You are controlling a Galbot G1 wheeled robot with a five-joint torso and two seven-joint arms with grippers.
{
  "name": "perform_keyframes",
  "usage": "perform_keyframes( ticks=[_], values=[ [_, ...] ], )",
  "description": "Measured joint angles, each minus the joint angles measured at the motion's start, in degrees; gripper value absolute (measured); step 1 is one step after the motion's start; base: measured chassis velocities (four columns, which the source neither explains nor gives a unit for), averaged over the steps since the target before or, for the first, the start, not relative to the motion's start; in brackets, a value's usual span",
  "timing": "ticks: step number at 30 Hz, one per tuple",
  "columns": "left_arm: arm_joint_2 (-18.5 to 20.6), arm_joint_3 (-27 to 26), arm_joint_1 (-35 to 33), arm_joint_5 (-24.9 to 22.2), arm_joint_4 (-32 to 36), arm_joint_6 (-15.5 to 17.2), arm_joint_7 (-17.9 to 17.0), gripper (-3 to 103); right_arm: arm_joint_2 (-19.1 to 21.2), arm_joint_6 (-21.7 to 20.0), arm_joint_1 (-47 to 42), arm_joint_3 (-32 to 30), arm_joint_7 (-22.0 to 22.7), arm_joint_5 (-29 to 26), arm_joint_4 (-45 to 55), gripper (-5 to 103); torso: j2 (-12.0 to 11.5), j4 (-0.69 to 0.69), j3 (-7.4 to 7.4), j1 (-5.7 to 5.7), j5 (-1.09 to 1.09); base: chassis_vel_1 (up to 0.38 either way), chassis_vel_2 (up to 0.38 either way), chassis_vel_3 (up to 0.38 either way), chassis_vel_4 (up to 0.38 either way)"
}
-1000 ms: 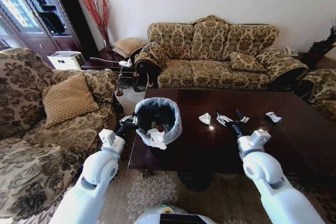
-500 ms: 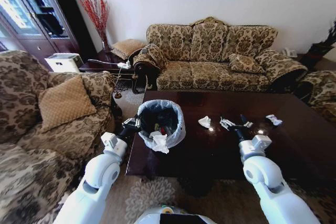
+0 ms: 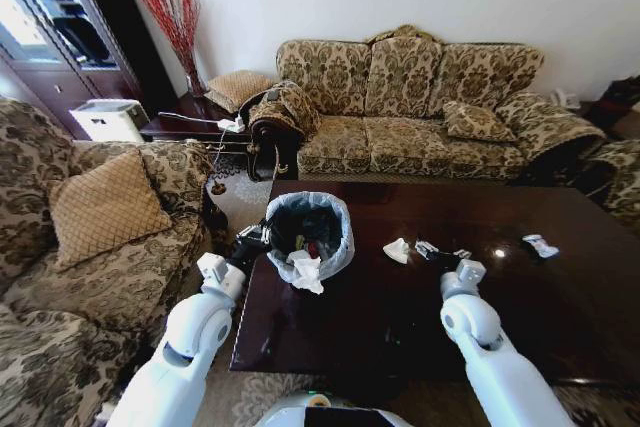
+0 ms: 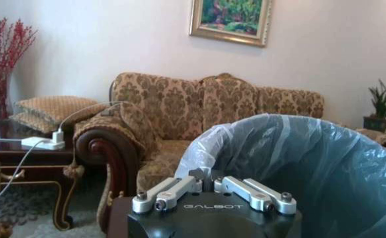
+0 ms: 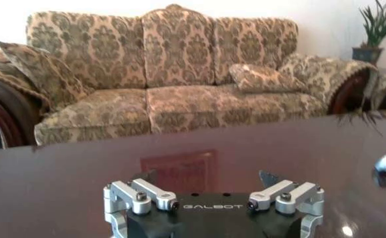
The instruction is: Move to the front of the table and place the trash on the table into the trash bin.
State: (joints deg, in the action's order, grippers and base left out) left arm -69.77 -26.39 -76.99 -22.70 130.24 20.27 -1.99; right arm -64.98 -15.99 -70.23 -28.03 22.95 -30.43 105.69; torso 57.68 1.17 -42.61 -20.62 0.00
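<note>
Ahead, my glossy dark table (image 3: pixel 400 317) carries the bag-lined trash bin (image 3: pixel 308 235) at its left end and white trash scraps (image 3: pixel 397 250) mid-top. My left gripper (image 3: pixel 250 243) is clenched on the bin's rim; my right gripper (image 3: pixel 440 259) hovers spread beside the scraps. A patterned sofa (image 3: pixel 420 107) lines the wall.

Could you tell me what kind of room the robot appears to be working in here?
Most likely a home living room: a patterned three-seat sofa stands against the wall beyond a glossy dark coffee table, an armchair with a cushion sits on the robot's left, and a framed picture hangs above the sofa.
</note>
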Motion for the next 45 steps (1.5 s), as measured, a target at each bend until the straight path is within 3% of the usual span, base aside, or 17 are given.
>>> perform_keyframes(
  ticks=[11, 20, 30, 34, 36, 43, 45],
  values=[
    [0.0, 0.4, 0.6, 0.0, -0.8, 0.0, 0.2, 3, -1.9, 3.0, 5.2, 4.9, -6.0, 1.1, -8.4, 100, 0.0, -0.01, -0.06, -0.13, -0.01, -0.043, -0.032, -0.037, -0.045],
    [0.1, 0.2, 0.3, -0.4, -0.8, -0.8, 0.4, 3, -4.6, 3.0, 10.9, 11.1, -5.7, 2.8, -13.9, 100, 0.0, 0.02, -0.04, -0.09, -0.01, -0.025, -0.028, -0.024, -0.018],
    [0.0, 0.5, 1.3, -0.5, -1.5, -0.8, 1.0, 3, -5.4, 3.0, 12.5, 11.5, -5.1, 2.6, -17.2, 101, 0.0, -0.01, -0.04, -0.09, 0.0, 0.0, 0.0, 0.0, 0.0],
    [-0.2, 1.0, 2.3, -0.6, -2.1, -0.8, 1.4, 3, -5.2, 3.0, 12.7, 11.1, -5.1, 1.9, -17.9, 87, 0.0, 0.0, -0.05, -0.1, -0.01, 0.0, 0.0, 0.0, 0.0],
    [-0.3, 1.0, 2.3, -0.6, -2.2, -0.8, 1.5, 3, -5.1, 3.1, 12.9, 11.1, -5.4, 1.7, -18.2, 87, 0.0, 0.0, -0.04, -0.1, 0.0, 0.0, 0.0, 0.0, 0.0],
    [-0.3, 1.2, 2.9, -0.7, -2.6, -0.8, 2.2, 3, -4.4, 4.2, 13.2, 10.7, -8.3, 1.1, -19.7, 63, 0.0, 0.0, -0.04, -0.1, 0.0, 0.0, 0.0, 0.0, 0.0],
    [-0.3, 1.3, 3.0, -0.7, -2.6, -0.8, 2.3, 3, -4.4, 4.2, 13.2, 10.7, -8.4, 1.1, -19.8, 63, 0.0, 0.0, -0.04, -0.1, 0.0, 0.0, 0.0, 0.0, 0.0]
  ],
)
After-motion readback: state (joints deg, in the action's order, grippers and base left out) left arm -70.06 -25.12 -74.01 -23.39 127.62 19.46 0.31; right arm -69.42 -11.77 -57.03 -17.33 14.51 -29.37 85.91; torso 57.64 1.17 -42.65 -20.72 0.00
